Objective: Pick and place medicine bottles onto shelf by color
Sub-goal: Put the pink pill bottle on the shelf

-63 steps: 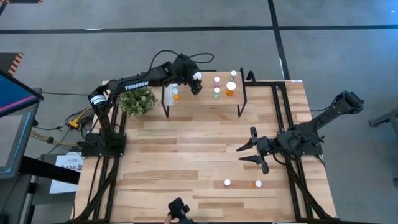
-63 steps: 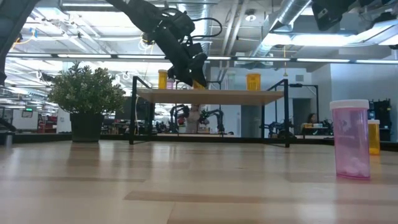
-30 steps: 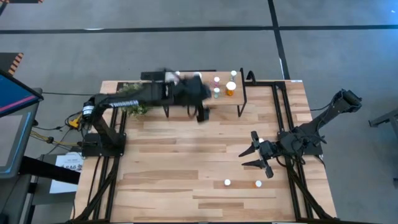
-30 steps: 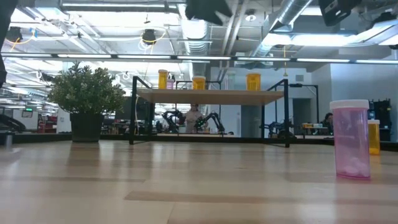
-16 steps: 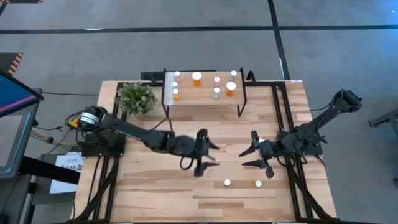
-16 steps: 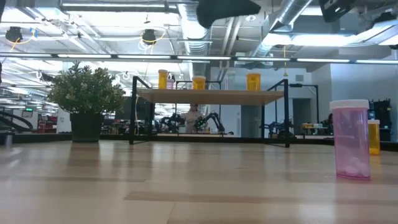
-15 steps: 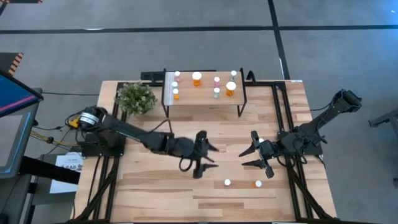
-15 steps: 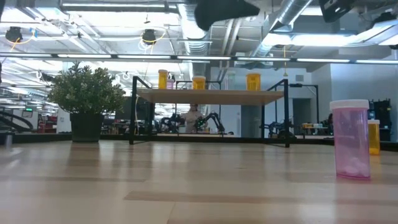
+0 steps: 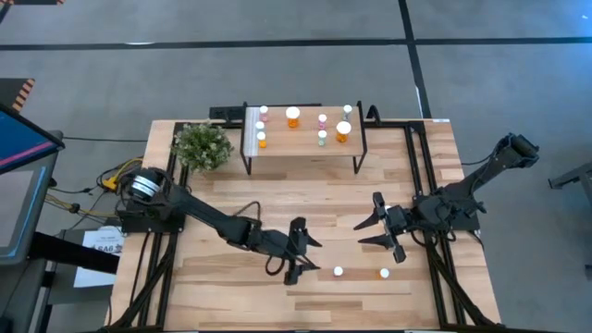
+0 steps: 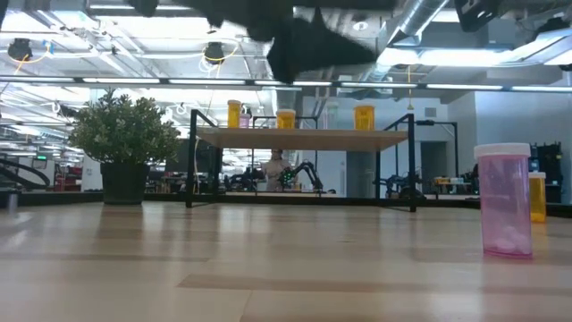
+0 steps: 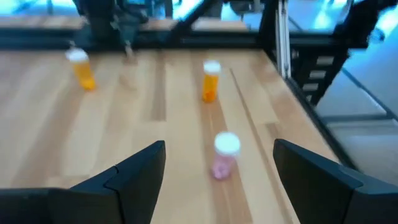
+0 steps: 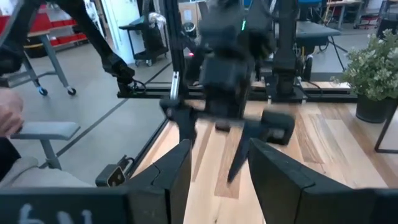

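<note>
I see my left end effector point(image 9: 304, 257) spread, hovering near the pink white-capped medicine bottle point(image 9: 339, 272) on the wooden bench point(image 9: 231, 277); right end effector point(image 9: 370, 232) also spread.

A potted green plant point(image 9: 203, 146) stands on the wooden tabletop point(image 9: 277, 199), upper left of the high view. A screen point(image 9: 23, 139) shows at the left edge, above grey floor point(image 9: 277, 55).

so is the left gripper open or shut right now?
Open. The left gripper shows its two fingers spread apart in the high view, nothing between them, and in its wrist view the pink bottle stands on the table beyond the gap.
</note>
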Robot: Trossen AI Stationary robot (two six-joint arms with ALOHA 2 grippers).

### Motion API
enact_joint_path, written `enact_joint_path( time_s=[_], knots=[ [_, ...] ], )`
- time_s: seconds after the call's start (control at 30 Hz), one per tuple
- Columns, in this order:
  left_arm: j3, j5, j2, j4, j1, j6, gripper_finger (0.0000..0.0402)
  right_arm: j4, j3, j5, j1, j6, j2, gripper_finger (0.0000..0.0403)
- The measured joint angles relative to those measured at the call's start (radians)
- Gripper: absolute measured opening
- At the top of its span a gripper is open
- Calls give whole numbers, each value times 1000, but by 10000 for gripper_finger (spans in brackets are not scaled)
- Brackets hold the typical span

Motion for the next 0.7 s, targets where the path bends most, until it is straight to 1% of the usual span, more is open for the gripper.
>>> enact_joint_path(
  time_s=[0.13, 0.3, 0.47, 0.6, 0.7],
  knots=[
    [50, 10, 102, 9, -1, -3, 286, 0, 0, 0, 2, 0, 0, 182],
    [148, 12, 226, 13, 0, 8, 286, -6, 0, 0, 2, 1, 0, 178],
    [249, 51, 344, 11, -2, 20, 286, -10, 0, 0, 2, 1, 0, 180],
    [312, 62, 404, 2, -2, 4, 286, -10, 0, 0, 2, 1, 1, 182],
    [327, 61, 413, -11, -2, 2, 286, -11, 0, 0, 2, 1, 1, 180]
  ],
)
